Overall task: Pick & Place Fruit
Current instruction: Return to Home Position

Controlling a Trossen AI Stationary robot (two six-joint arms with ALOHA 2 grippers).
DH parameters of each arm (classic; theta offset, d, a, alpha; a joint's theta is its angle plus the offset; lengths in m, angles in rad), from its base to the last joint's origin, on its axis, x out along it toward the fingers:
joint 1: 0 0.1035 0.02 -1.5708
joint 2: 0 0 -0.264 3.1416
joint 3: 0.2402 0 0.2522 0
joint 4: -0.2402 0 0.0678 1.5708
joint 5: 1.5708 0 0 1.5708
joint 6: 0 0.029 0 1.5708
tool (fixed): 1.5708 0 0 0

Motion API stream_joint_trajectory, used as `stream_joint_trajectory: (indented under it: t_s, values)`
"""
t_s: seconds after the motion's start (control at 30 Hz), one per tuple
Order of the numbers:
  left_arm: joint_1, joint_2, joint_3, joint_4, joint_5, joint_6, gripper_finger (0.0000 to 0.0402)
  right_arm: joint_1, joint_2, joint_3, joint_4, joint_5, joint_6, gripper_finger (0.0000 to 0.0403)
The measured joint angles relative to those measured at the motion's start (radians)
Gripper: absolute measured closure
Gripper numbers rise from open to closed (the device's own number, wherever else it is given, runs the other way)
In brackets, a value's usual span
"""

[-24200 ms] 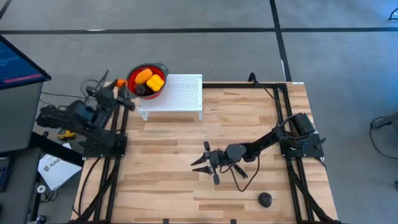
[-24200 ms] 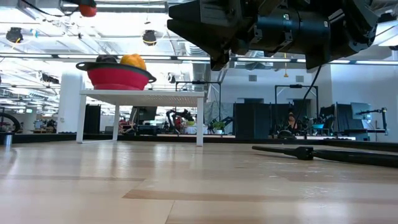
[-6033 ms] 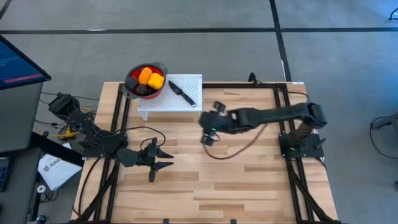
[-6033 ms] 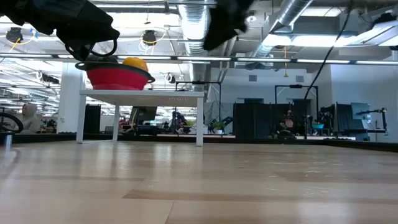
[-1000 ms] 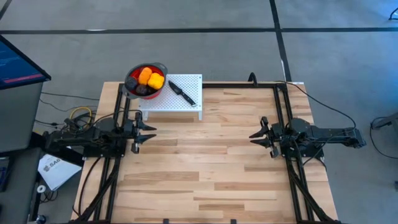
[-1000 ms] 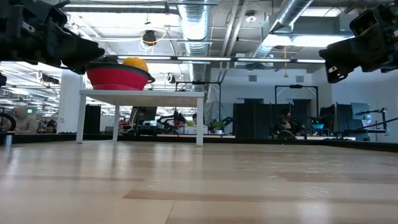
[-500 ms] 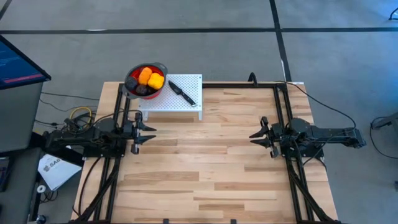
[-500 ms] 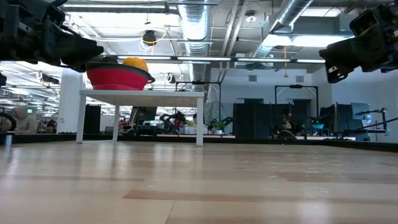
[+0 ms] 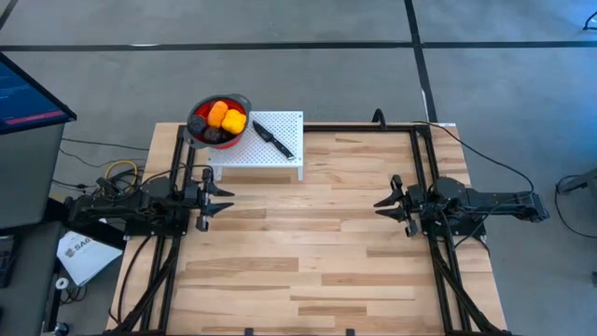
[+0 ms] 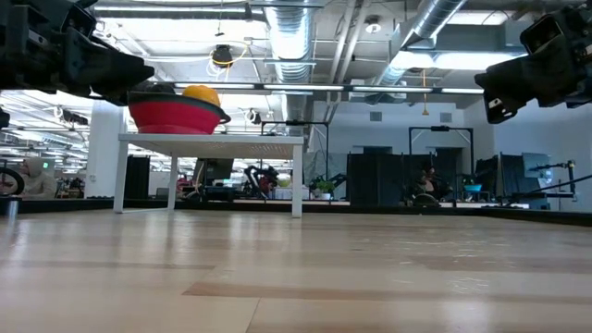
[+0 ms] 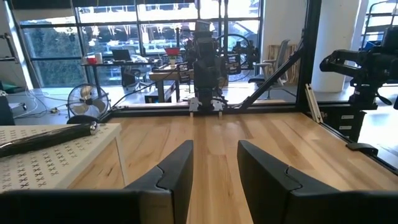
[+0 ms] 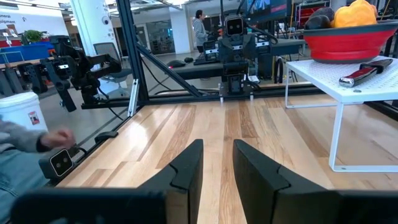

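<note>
Two arms sit at opposite sides of the table (image 9: 308, 266). From overhead, the left end effector (image 9: 222, 199) is by the left edge, near the front of the white shelf (image 9: 256, 154). The right end effector (image 9: 384, 203) is by the right edge. They point inward at each other, well apart, with bare boards between them. Each has its fingers spread and nothing between them. The fruit (image 9: 222, 119) is piled in the red colander (image 9: 193, 121) at the shelf's far left corner. I can make out an orange piece, a yellow one and some dark ones. The black-handled knife (image 9: 271, 136) lies slanted on the shelf, just beside the colander.

From table height, the colander stands on top of the shelf, with one orange-yellow piece rising above its rim. The left arm (image 10: 69, 51) hangs dark and high in front of it, and the right arm (image 10: 541, 60) is high on the other side. Both are clear of the boards.

Through the left wrist camera, that arm's two fingers (image 11: 177, 171) stand parted with an empty gap. The shelf and knife are off to one side, and the right arm is straight across.

The right wrist camera shows the same parted, empty fingers. It also shows the colander of fruit above the knife on the shelf, and a person's hand (image 12: 55, 138) beyond the table's edge.
</note>
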Motion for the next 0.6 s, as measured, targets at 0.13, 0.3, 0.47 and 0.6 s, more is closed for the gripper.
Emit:
stream_joint_trajectory:
  t_s: [0.13,0.3,0.47,0.6]
  values:
    - [0.0,0.0,0.0,0.001,0.0,0.0,0.0283,0.0,0.0,0.0,0.0,0.0,0.0,0.0321]
    - [0.0,0.0,0.0,0.002,0.0,0.0,0.0283,0.0,0.0,0.0,0.0,0.0,0.0,0.0321]
    - [0.0,0.0,0.0,0.002,-0.001,0.0,0.0283,0.0,-0.001,0.0,0.0,0.0,0.0,0.0321]
    - [0.0,0.001,0.0,0.003,-0.001,0.0,0.0283,0.024,-0.055,0.0,0.019,0.0,0.0,0.0321]
